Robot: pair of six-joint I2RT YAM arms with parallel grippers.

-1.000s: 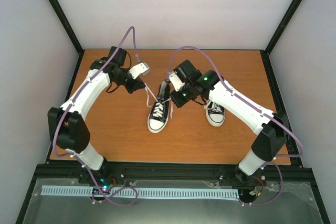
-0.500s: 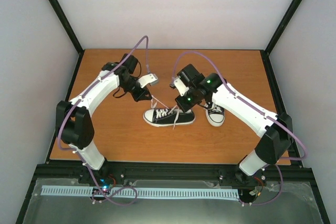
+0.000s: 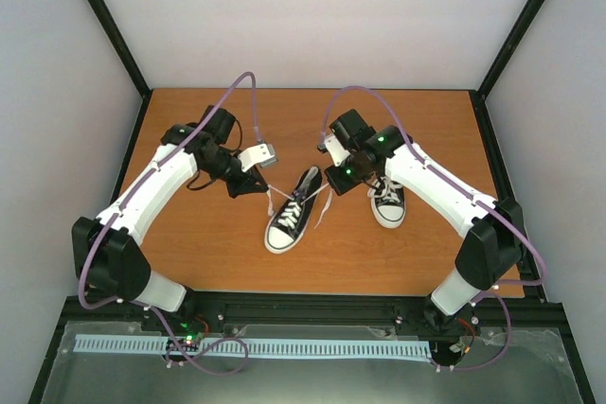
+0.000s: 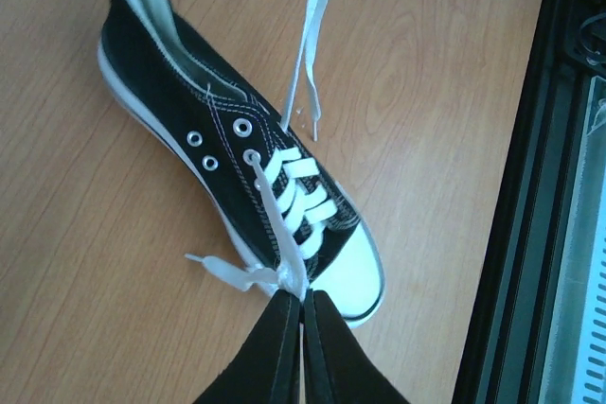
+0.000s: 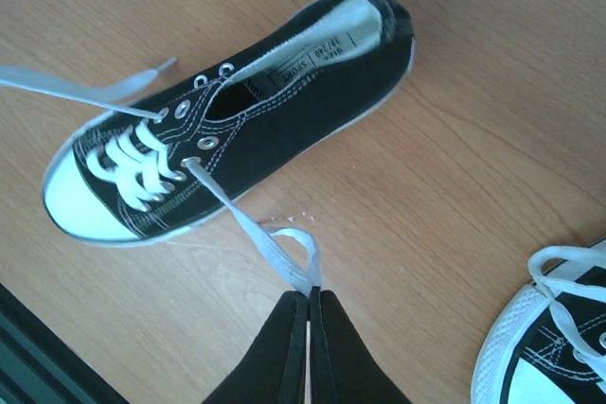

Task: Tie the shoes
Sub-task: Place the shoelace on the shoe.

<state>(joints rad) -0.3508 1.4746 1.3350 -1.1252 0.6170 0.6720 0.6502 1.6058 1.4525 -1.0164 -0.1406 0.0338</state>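
Midway across the wooden table (image 3: 189, 253), between the two claws, one sneaker (image 3: 292, 212) lies tilted with its toe toward the near left. Off to the left of the shoe, the left gripper (image 4: 301, 302) has its fingers pressed together on a white lace (image 4: 275, 219) drawn taut from the eyelets. The right gripper (image 5: 308, 298) hangs beside the shoe's opposite flank, clamped on the other lace (image 5: 237, 207), which loops at the tips. A second sneaker (image 3: 386, 203) stands just right of it.
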